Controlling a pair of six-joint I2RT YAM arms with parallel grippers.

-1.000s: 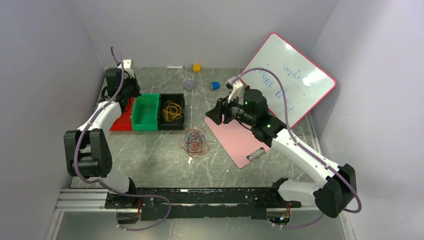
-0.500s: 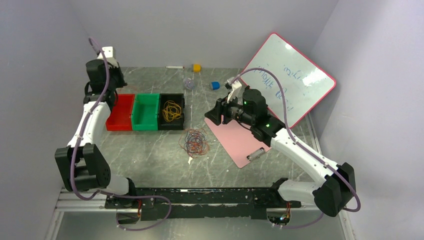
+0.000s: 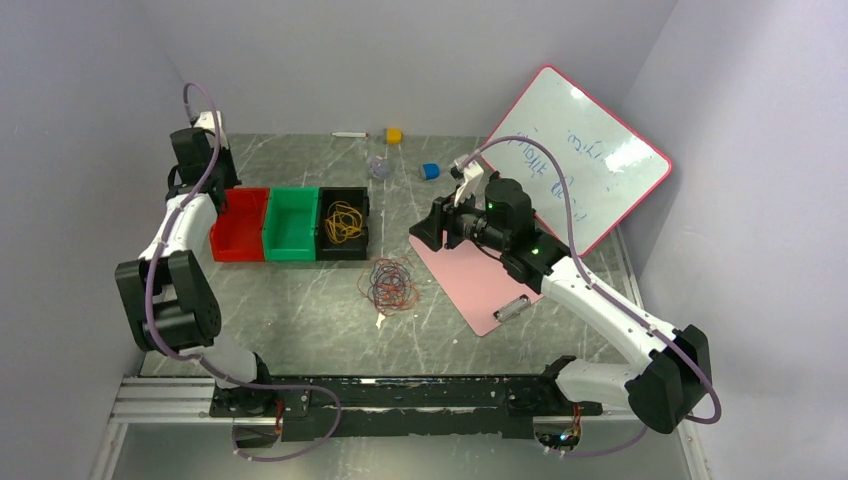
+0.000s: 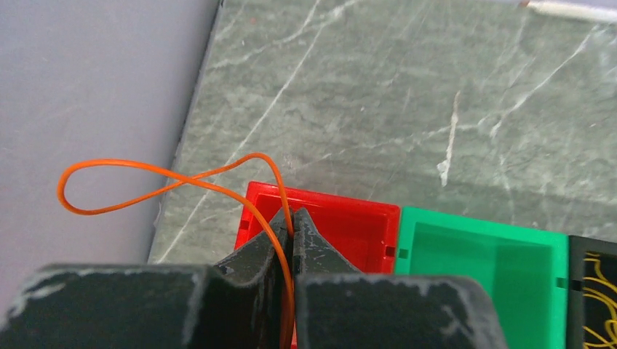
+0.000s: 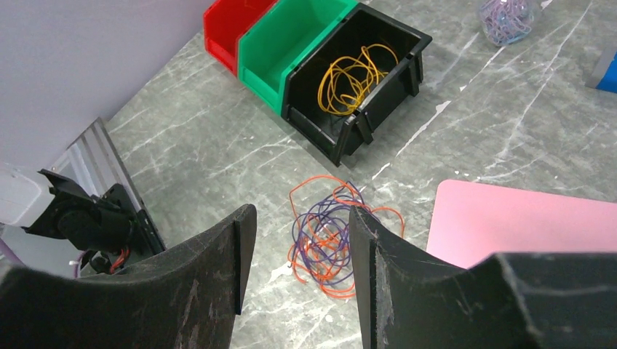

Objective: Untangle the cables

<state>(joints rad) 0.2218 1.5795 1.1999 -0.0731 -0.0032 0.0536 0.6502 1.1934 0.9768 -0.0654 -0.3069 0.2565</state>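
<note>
Orange cable [image 4: 156, 185]: pinched in left pincer [image 4: 292, 229] above red bin [image 4: 342, 218]. Tangled cables [image 5: 327, 243]: on table [image 3: 300, 310]; right pincer [image 5: 302, 218] parted, empty, nearby.

Left wrist view: the orange cable [image 4: 198, 178] enters between the pressed-together fingers [image 4: 316, 243] of the left gripper [image 4: 292, 218]; its lower run stays visible down to the bottom edge. The same fingers mask the near part of the red bin [image 4: 327, 198]; the right edge crops the black bin [image 4: 593, 243]. Top view: writing on the whiteboard [image 3: 580, 150] is too blurred to read. Right wrist view: the right edge crops the pink board [image 5: 524, 218] and a blue object [image 5: 605, 76].
</note>
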